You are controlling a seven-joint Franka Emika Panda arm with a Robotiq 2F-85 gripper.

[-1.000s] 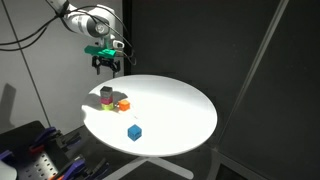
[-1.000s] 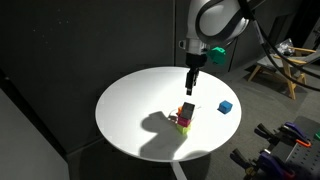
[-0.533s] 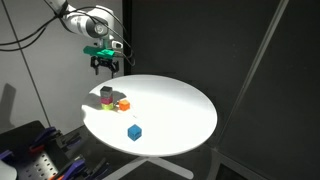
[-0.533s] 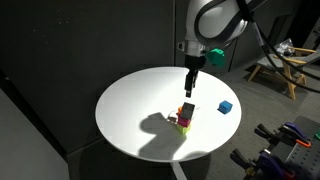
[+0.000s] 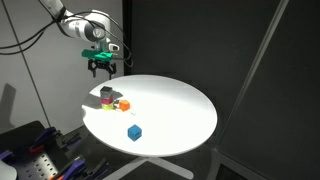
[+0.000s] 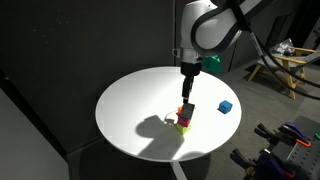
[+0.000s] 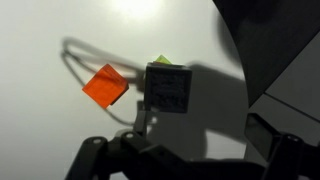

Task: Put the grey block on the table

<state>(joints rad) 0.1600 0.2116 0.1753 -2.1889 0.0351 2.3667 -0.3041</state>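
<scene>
Hand (image 5: 103, 67) hangs above desk (image 5: 175, 105), fingers spread wide, nothing btwn them. Grey block (image 7: 168, 88) lies straight below hand, off-centre, nearer left finger in wrist view. It sits atop pink block (image 7: 160, 62), so not on desk yet. Orange block (image 7: 105, 85) just beside stack, toward one finger; touching or apart, can't tell from this angle. Cube, so no long axis; faces look roughly square to finger line. Judgement: next move = plain vertical drop, then pinch grey block. Blue cube (image 5: 134, 131) well clear of hand.
</scene>
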